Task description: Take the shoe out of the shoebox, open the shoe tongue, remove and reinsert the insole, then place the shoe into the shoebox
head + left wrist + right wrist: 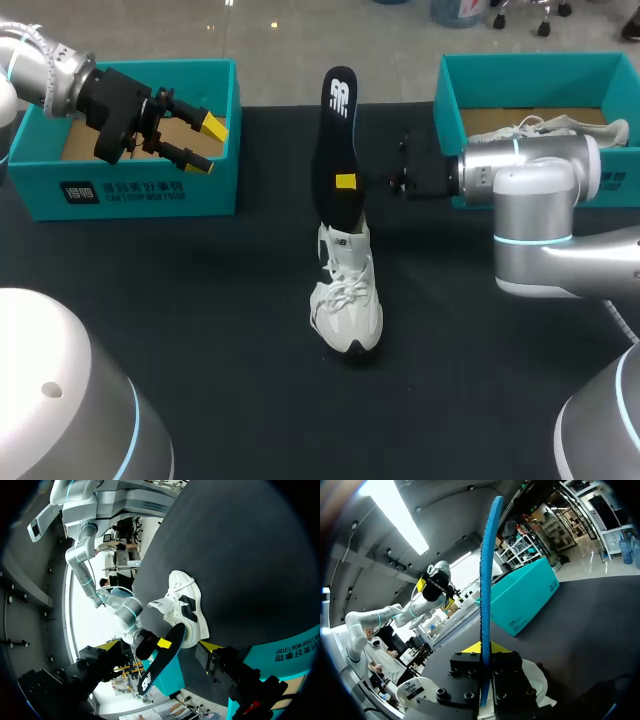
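A white sneaker [346, 300] stands on the black table at the middle, toe toward me. Its black insole [336, 140] rises upright out of the shoe's opening, and my right gripper [346, 182], coming in from the right, is shut on its middle. In the right wrist view the insole [485, 580] shows edge-on between the shut yellow tips of the right gripper [485, 650], with the sneaker [542, 677] below. My left gripper [207, 146] hangs open and empty over the left teal shoebox [130, 185]. From the left wrist view the sneaker [186, 607] and insole [159, 662] lie ahead.
A second teal shoebox [455, 110] at the back right holds another white shoe [545, 128]; my right arm passes in front of it. The left box's cardboard floor shows under my left gripper.
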Action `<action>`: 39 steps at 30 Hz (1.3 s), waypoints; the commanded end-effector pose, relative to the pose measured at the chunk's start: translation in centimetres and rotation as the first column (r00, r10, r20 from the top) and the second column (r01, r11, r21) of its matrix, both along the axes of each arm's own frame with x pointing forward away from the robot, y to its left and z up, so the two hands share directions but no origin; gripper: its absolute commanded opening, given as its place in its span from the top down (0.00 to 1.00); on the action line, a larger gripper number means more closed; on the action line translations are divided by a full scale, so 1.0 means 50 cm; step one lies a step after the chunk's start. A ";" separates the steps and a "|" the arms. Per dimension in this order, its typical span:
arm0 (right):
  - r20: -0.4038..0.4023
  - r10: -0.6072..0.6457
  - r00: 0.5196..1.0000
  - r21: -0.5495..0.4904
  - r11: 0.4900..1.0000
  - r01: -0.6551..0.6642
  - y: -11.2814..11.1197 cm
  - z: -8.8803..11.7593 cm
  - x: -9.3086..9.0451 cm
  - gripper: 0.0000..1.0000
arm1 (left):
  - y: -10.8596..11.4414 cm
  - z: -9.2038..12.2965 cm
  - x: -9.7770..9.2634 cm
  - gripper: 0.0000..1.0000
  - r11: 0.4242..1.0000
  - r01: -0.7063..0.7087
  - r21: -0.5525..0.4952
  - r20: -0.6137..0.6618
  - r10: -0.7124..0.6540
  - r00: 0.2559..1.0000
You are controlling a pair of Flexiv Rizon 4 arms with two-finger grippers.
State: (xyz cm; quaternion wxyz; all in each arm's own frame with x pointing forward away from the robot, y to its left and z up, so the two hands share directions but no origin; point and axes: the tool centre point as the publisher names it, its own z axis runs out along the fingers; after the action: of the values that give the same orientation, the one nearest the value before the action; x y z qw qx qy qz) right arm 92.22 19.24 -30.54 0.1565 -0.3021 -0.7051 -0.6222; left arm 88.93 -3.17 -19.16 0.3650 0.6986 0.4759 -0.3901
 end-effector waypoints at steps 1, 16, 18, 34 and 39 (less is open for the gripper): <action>0.019 0.021 1.000 0.001 1.000 -0.021 -0.008 0.000 0.006 1.00 | 0.000 0.000 0.002 0.00 1.000 0.003 0.003 0.001 -0.003 1.000; 0.074 0.041 0.996 0.029 0.999 -0.043 -0.010 -0.022 -0.007 1.00 | 0.000 0.000 0.002 0.00 1.000 0.003 0.003 0.001 -0.003 1.000; 0.077 0.045 0.996 0.029 0.998 -0.048 -0.007 -0.027 -0.011 1.00 | 0.000 0.000 0.002 0.00 1.000 0.003 0.003 0.001 -0.003 1.000; 0.036 0.023 0.999 0.030 0.999 -0.024 -0.026 -0.077 -0.064 1.00 | 0.000 0.000 0.002 0.00 1.000 0.003 0.003 0.001 -0.003 1.000; 0.017 0.019 1.000 0.032 0.999 -0.020 -0.022 -0.090 -0.085 1.00 | 0.000 0.000 0.002 0.00 1.000 0.003 0.003 0.001 -0.003 1.000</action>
State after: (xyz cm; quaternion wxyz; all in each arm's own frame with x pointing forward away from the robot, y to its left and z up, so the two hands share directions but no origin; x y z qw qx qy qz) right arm 88.87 17.95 -34.62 0.1662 -0.2825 -0.7008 -0.6336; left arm 88.93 -3.16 -19.16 0.3650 0.6986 0.4760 -0.3901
